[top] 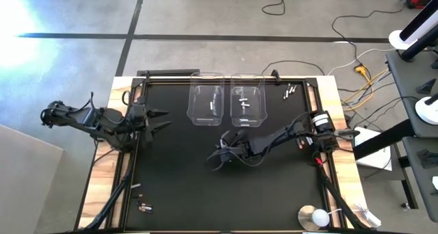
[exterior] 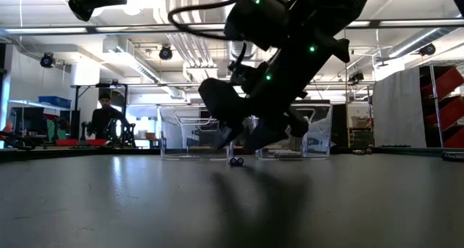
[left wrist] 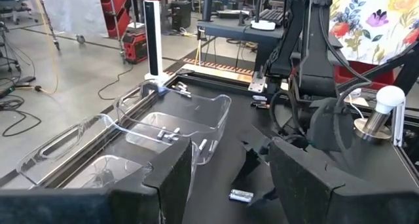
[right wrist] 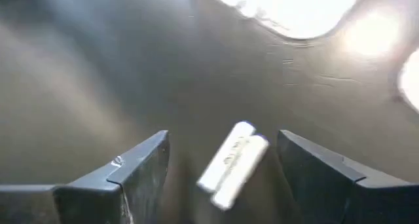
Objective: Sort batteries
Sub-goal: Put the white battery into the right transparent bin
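My right gripper (top: 220, 157) is open and low over the black mat, in front of the two clear bins. In the right wrist view its fingers (right wrist: 141, 168) stand on either side of two silver-white batteries (right wrist: 232, 164) that lie side by side on the mat, apart from both fingers. The low view shows this pair (exterior: 236, 161) just under the right gripper (exterior: 243, 141). My left gripper (top: 163, 121) is open and raised near the table's left side; its wrist view shows the same pair of batteries (left wrist: 241, 196) ahead of it.
Two clear bins (top: 207, 105) (top: 247, 105) stand side by side at the far middle, each with a few batteries inside. Loose batteries lie at the far right (top: 289, 92) and the near left (top: 142, 206). A small lamp with a round white bulb and a metal base (top: 315, 217) sits at the near right corner.
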{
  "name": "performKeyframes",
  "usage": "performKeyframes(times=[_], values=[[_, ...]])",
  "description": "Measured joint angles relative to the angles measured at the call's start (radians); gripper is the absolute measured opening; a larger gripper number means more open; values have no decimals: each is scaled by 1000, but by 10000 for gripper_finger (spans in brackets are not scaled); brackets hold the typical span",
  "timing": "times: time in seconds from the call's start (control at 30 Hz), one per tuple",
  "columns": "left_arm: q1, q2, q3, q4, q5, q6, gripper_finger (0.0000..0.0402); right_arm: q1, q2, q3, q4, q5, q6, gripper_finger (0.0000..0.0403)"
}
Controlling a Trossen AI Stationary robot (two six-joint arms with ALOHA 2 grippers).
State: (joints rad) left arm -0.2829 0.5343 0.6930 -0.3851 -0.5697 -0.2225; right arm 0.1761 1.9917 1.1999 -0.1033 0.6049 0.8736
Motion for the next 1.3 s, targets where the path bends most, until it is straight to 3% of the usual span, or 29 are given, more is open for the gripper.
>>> performKeyframes(times=[0.13,0.43,0.73,1.07,1.3], values=[[0,-7,0,0,7,-4,182,-4,-10,3,-29,56,22,252],[0,-21,0,0,43,38,182,-4,-12,-30,-24,48,55,226],[0,-40,0,1,59,32,182,-5,-11,-38,-19,4,0,226],[0,-40,0,1,64,34,182,-14,-19,-42,-37,42,22,206],[0,-39,0,2,64,30,182,-13,-55,-43,-172,44,89,204]])
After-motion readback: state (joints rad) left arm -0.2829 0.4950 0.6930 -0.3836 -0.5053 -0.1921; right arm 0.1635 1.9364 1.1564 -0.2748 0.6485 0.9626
